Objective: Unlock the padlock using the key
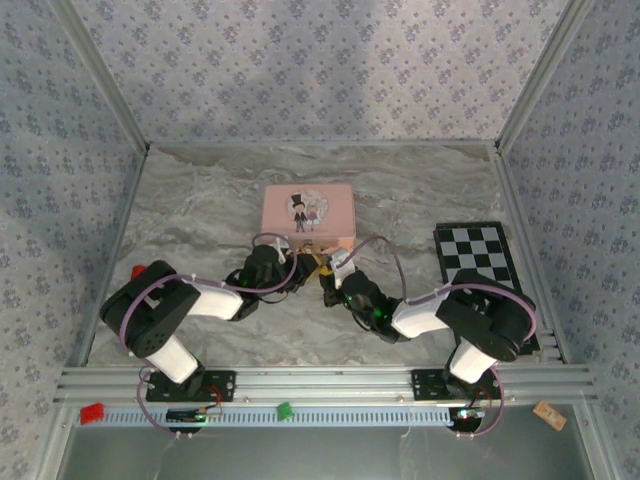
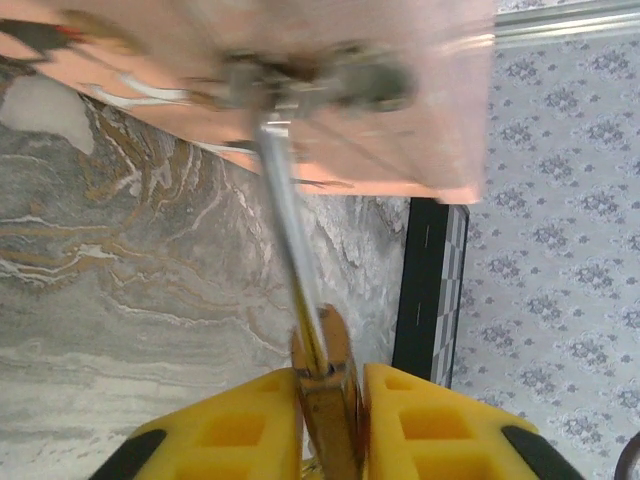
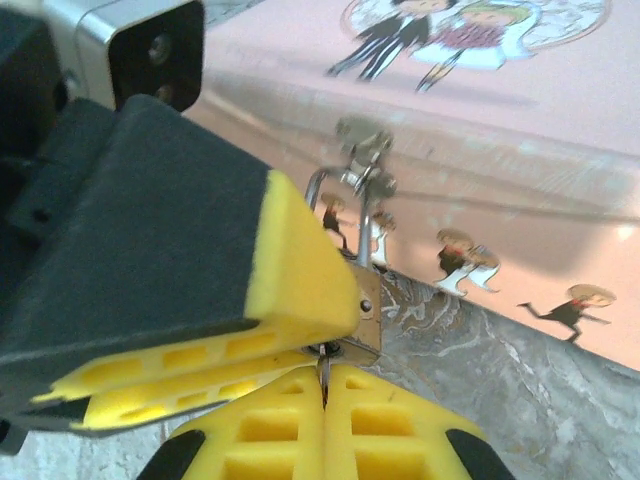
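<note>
Padlock job at the front wall of the pink box: two arms converge on the small brass lock. It is hooked by its thin silver shackle through the box's hasp, low down near the marble-look table.

Left gripper is clamped on the lock body, yellow pads on either flank, w/ the shackle running straight out to the hasp. That grip is prob. there to steady the body so it can't swing or twist under the key.

Right gripper comes at the end opposite the shackle. Its pads are pressed together on the key, a grey sliver whose tip meets the lock's base, approx. in line w/ the keyway. How deep it sits can't be told, as the left arm's finger covers part of the body in the right wrist view. Nothing shows the shackle sprung free, so the lock is judged not yet opened.

Pose: both arms are folded low, elbows swung out toward the table's sides, forearms angled inward. The wrists nearly face each other just in front of the box. Left wrist looks rolled onto its side. Checkered mat lies well apart to the right, unused.
</note>
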### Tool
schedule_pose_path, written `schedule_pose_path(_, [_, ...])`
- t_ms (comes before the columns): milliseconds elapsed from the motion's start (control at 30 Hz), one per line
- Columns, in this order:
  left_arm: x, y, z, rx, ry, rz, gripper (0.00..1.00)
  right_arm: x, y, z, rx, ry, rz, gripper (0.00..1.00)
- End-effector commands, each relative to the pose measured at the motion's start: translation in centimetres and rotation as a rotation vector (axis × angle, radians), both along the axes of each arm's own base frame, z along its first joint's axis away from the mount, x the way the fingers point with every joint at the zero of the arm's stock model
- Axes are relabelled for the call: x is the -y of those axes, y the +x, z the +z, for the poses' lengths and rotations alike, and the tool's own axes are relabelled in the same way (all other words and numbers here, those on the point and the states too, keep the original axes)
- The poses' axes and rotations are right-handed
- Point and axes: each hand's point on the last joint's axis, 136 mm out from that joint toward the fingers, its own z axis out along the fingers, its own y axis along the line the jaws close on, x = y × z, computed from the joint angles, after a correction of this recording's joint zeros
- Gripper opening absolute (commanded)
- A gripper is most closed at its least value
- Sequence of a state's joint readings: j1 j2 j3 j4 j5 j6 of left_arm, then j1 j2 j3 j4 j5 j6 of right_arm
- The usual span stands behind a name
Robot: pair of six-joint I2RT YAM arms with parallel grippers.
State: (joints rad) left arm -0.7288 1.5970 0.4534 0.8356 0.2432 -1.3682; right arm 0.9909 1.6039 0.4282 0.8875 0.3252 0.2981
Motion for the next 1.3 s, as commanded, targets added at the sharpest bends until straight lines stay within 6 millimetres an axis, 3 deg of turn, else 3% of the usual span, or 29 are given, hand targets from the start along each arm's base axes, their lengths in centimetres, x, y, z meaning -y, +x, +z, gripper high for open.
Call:
schedule_pose_path(0, [0.2,0.5,2.2,0.093,-0.033,-0.009,0.31,2.6,1.1,-0.7,-0.094,0.07,-0.159,0.0])
schedule_pose_path(100, [-0.3,0.5,1.9,0.088,-0.004,0.0,0.42,2.7,0.9,-2.1,-0.19,0.066,-0.179,0.0])
schedule_pose_path(300, [-2.3,0.7,2.0,0.095,0.066,0.038,0.51,3.8,0.7,-2.7,-0.223,0.12,-0.199,0.0])
schedule_pose_path(533, [-5.5,1.1,3.4,0.133,0.188,0.083,0.56,3.6,0.6,-2.6,-0.255,0.18,-0.186,0.0])
schedule_pose_path(633, [-7.8,1.1,4.3,0.159,0.283,0.105,0.58,3.6,0.8,-2.5,-0.302,0.251,-0.185,0.0])
schedule_pose_path(767, [-11.9,1.6,5.1,0.193,0.482,0.136,0.71,2.8,0.7,-2.1,-0.317,0.3,-0.177,0.0])
schedule_pose_path(967, [-16.6,3.0,5.6,0.184,0.56,0.181,0.79,2.3,0.6,-2.8,-0.347,0.317,-0.182,0.0])
schedule_pose_path(1100, [-17.9,3.9,5.2,0.163,0.577,0.191,0.8,2.9,0.6,-3.8,-0.385,0.306,-0.233,0.0])
schedule_pose_path(1267, [-17.8,5.2,4.6,0.113,0.645,0.103,0.82,3.1,0.5,-5.1,-0.421,0.284,-0.254,0.03])
